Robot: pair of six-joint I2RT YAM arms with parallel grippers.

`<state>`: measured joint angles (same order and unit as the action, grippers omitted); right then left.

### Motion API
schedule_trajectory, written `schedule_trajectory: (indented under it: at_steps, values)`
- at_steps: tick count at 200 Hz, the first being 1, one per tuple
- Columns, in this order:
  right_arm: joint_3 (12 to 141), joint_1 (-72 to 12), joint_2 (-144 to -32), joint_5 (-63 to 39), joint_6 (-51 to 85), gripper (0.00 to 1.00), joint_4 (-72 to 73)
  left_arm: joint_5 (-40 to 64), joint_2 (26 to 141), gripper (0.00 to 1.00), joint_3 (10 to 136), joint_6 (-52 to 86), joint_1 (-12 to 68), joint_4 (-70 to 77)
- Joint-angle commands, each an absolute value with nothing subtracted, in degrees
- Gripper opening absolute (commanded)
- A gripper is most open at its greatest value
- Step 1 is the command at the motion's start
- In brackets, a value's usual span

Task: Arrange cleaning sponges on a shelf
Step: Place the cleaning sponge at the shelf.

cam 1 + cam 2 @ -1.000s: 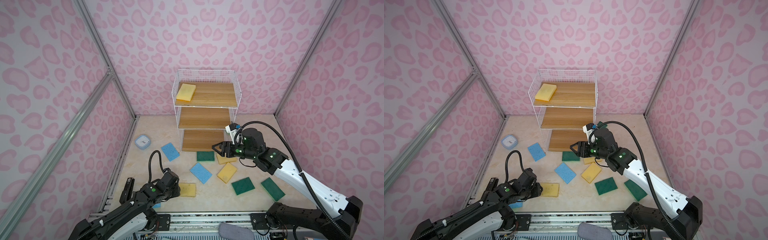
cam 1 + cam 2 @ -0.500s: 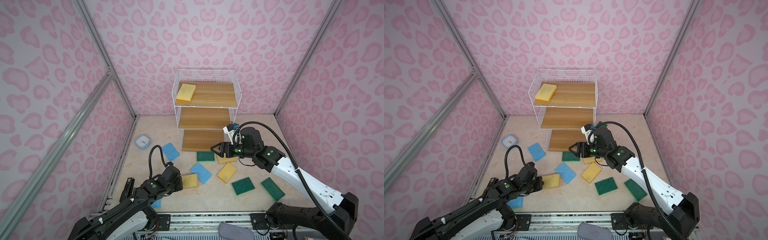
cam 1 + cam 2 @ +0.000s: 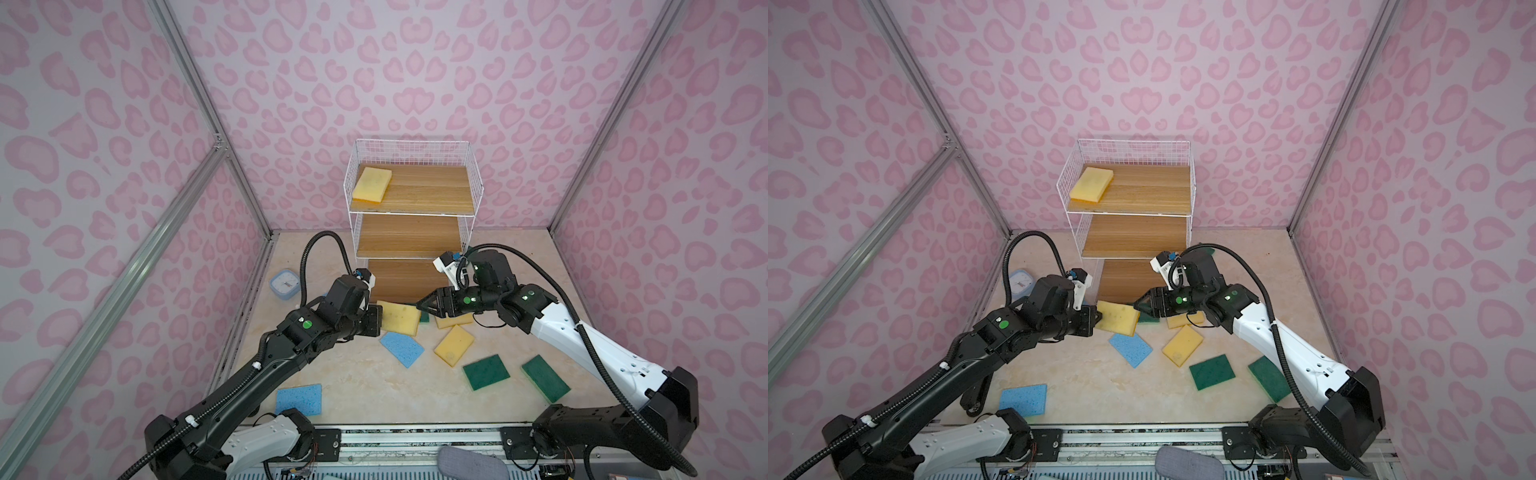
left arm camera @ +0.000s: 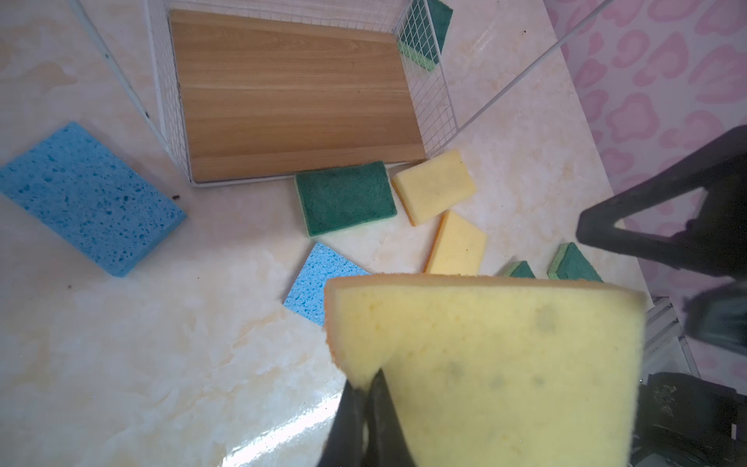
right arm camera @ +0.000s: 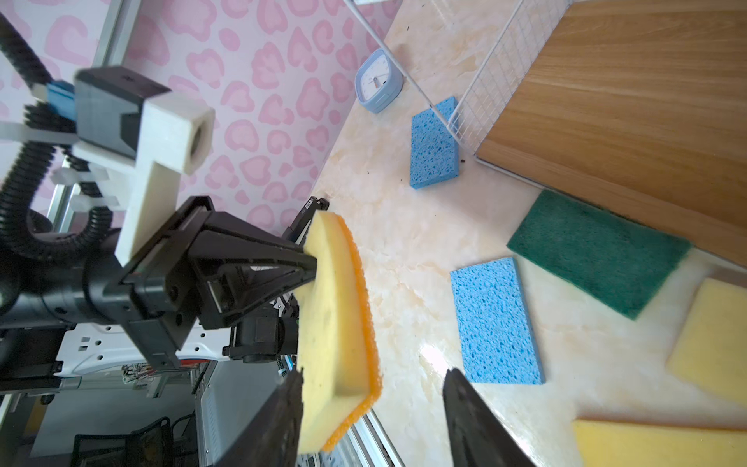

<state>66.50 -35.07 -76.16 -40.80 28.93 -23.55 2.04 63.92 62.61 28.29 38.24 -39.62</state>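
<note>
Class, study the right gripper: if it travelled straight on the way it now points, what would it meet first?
The yellow sponge held in the left gripper. The right gripper, jaws open, points at the sponge's free end and seems to be right at its edge, though exact depth is unclear.

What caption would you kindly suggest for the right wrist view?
Left gripper holds a yellow sponge up to the open right gripper.
</note>
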Motion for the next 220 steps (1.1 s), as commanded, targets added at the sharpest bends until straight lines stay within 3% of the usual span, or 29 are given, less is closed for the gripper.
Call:
schedule_trajectory:
  at_steps: [1,80,128,220]
  values:
    - [67.49,-35.11,-76.88,-44.95,27.72,0.63,-22.77,3.96,65.41,0.04,65.54,24.28,36.66,-42.03]
    - [68.12,-34.50,-78.56,-46.49,29.54,0.57,-20.68,7.92,66.71,0.04,68.07,22.39,33.39,-42.10]
    - [66.92,-32.78,-79.13,-48.60,32.78,0.70,-16.15,8.52,66.14,0.04,66.53,22.77,33.34,-41.56]
    - [67.37,-32.79,-81.73,-51.24,35.02,0.44,-13.89,8.59,66.27,0.04,67.49,22.50,33.35,-41.47]
